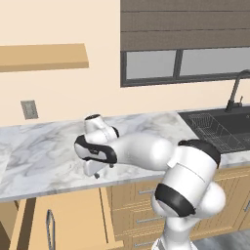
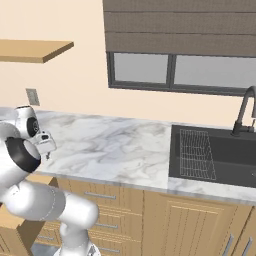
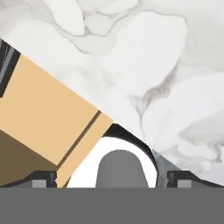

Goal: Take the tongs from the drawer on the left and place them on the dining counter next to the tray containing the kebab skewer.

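1. The white arm's two-finger gripper (image 3: 112, 178) points down over the front edge of the white, grey-veined marble counter (image 1: 44, 151), its dark fingertips (image 3: 43, 178) spread wide with nothing between them.
2. Just below that edge, a light-wood drawer (image 1: 63, 219) with slim silver tongs inside (image 1: 49, 228) stands pulled open.
3. Farther right, a dark sink (image 2: 220, 157) holds a wire rack (image 2: 196, 154).
4. Behind it stands a black faucet (image 2: 245, 112).

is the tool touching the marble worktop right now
Apart. In the hand view the tool has its tips wide open with the marble worktop lying well beyond them. The left base view shows it hanging above the worktop's front edge.
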